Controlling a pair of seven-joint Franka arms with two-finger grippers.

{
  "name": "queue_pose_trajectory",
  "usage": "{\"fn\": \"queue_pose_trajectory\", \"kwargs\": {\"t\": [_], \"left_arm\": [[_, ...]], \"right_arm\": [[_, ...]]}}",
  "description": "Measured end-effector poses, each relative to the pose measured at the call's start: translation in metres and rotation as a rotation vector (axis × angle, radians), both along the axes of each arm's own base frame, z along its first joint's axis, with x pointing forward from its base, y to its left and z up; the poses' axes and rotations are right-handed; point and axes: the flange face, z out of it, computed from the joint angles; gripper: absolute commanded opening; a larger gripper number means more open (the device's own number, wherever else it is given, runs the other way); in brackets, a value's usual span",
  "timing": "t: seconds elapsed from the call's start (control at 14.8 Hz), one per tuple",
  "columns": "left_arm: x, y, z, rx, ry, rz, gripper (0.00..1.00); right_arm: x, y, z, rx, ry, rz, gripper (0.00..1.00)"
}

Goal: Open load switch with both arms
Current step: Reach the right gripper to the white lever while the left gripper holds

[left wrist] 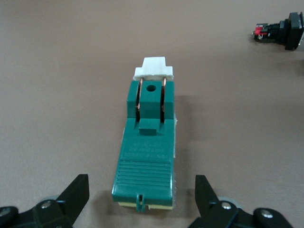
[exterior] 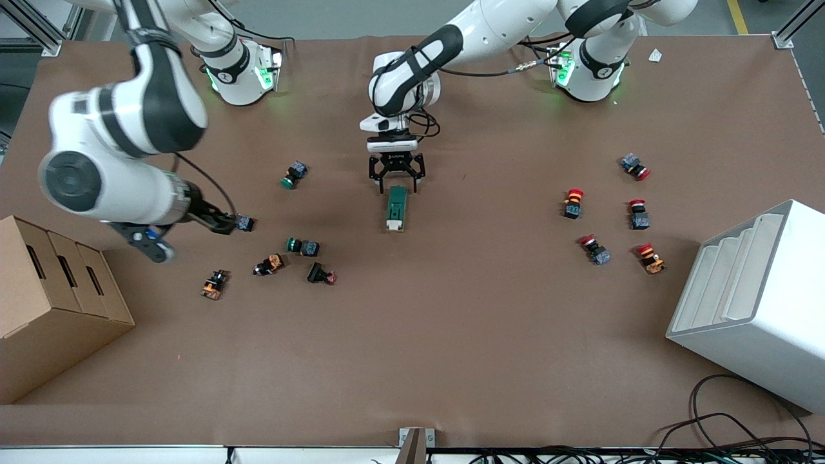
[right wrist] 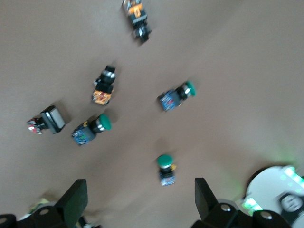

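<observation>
The load switch lies flat on the brown table mid-way between the two arm bases, a dark-green block whose white lever end points toward the front camera. My left gripper hangs low over its farther end. It is open, with one black finger on each side and neither touching. The left wrist view shows the load switch lengthwise between the fingers of the left gripper. My right gripper is up in the air over the push-buttons toward the right arm's end, open and holding nothing.
Green, orange and black-red push-buttons lie toward the right arm's end. Several red ones lie toward the left arm's end. A cardboard box and a white rack stand at the table's ends.
</observation>
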Motion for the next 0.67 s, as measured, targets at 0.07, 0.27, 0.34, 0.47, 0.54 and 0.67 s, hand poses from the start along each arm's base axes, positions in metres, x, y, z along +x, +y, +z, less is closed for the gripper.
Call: {"fn": "queue_pose_trajectory", "kwargs": {"t": [0.07,0.27,0.34,0.47,0.54,0.67], "left_arm": [[-0.001,0.001,-0.005,0.009,-0.027,-0.008,0.99],[-0.009,0.001,-0.017,-0.024,-0.109,-0.013,0.99],[-0.012,0.001,-0.021,-0.039,-0.133,-0.009,0.99],[-0.017,0.001,-0.027,-0.060,-0.170,-0.002,0.99],[-0.021,0.000,-0.027,-0.068,-0.177,-0.001,0.99],[-0.027,-0.002,-0.028,-0.077,-0.182,-0.003,0.99]], "right_arm": [[0.000,0.016,-0.010,-0.010,0.002,-0.038,1.00],[-0.002,0.066,-0.043,-0.035,0.014,-0.188,1.00],[-0.003,0.084,-0.055,-0.048,0.024,-0.237,1.00],[-0.005,0.121,-0.082,-0.100,0.044,-0.319,1.00],[-0.007,0.140,-0.096,-0.128,0.050,-0.351,1.00],[-0.006,0.174,-0.125,-0.167,0.063,-0.430,1.00]]}}
